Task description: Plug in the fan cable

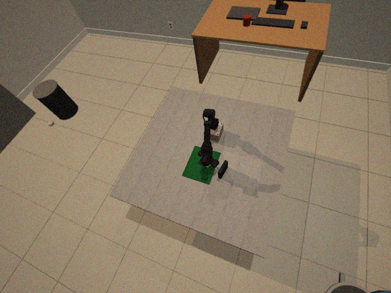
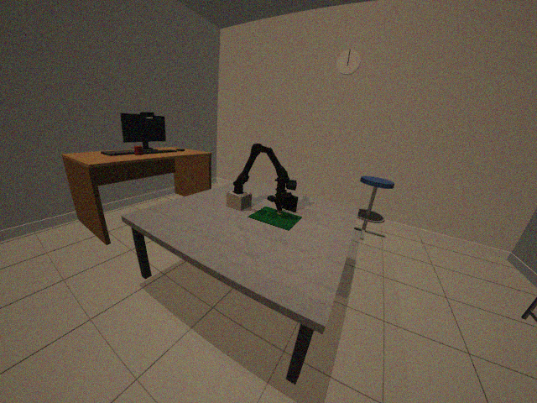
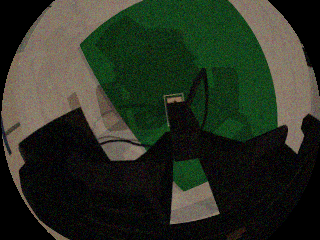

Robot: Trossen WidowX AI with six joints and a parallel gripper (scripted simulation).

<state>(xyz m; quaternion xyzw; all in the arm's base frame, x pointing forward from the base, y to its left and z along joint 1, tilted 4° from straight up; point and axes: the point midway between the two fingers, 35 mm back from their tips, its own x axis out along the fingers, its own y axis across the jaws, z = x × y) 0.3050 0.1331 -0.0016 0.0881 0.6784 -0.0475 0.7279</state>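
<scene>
The green board [image 1: 192, 171] [image 2: 284, 220] [image 3: 220, 34] lies flat on the grey table. My gripper [image 1: 206, 163] [image 2: 278, 209] [image 3: 180, 134] hangs low over the board's right part and is shut on the fan's plug [image 3: 175, 99], a small dark block at the fingertips. A thin black cable [image 3: 114, 140] runs from the plug toward the black fan [image 1: 222, 169] [image 2: 290, 202], which stands upright on the table just right of the board. The fan header is partly hidden under the plug and fingers; I cannot tell if plug and header touch.
The arm's pale base block [image 1: 217, 133] [image 2: 238, 200] stands behind the board. The table's edges [image 2: 225, 277] lie well away from the board. A wooden desk [image 1: 262, 31] [image 2: 130, 166], a blue stool [image 2: 376, 183] and a dark bin [image 1: 55, 99] stand on the floor around.
</scene>
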